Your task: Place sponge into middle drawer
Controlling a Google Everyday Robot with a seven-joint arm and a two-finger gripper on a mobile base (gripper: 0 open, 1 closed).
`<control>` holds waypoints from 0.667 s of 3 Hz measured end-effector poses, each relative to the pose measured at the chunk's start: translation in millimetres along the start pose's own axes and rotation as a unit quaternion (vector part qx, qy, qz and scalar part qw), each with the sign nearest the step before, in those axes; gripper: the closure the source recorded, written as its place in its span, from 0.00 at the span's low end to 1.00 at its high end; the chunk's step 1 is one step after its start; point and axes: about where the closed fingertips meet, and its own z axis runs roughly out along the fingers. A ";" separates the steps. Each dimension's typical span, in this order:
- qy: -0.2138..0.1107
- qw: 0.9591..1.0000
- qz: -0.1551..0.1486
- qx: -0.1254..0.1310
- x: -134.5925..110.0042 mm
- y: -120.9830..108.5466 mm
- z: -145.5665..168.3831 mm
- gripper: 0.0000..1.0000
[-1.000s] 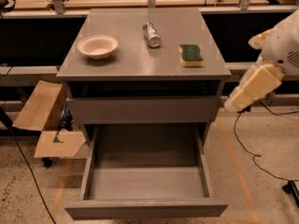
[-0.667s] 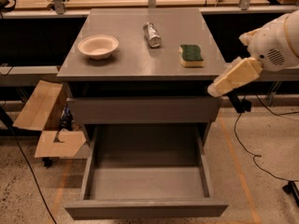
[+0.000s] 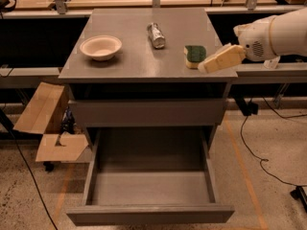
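The reach for the pick-up seems in hand: the cream-coloured gripper [image 3: 207, 66] hovers at the right front edge of the grey metal cabinet [image 3: 134, 63], just beside the small green-and-yellow sponge [image 3: 195, 54] lying on the cabinet's top. Whether it is clenched or released cannot be told. Next it must close around the sponge. The wide grey middle drawer [image 3: 148, 188], open low on the cabinet, holds nothing.

No legible text anywhere, gripper [image 3: 212, 64] beside sponge [image 3: 194, 54]
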 end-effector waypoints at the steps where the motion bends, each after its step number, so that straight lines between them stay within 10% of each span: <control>1: -0.015 1.000 0.021 -0.003 -1.0 -25.7 33.0 0.00; 2: -0.018 1.000 0.024 -0.004 -1.3 -30.1 38.5 0.00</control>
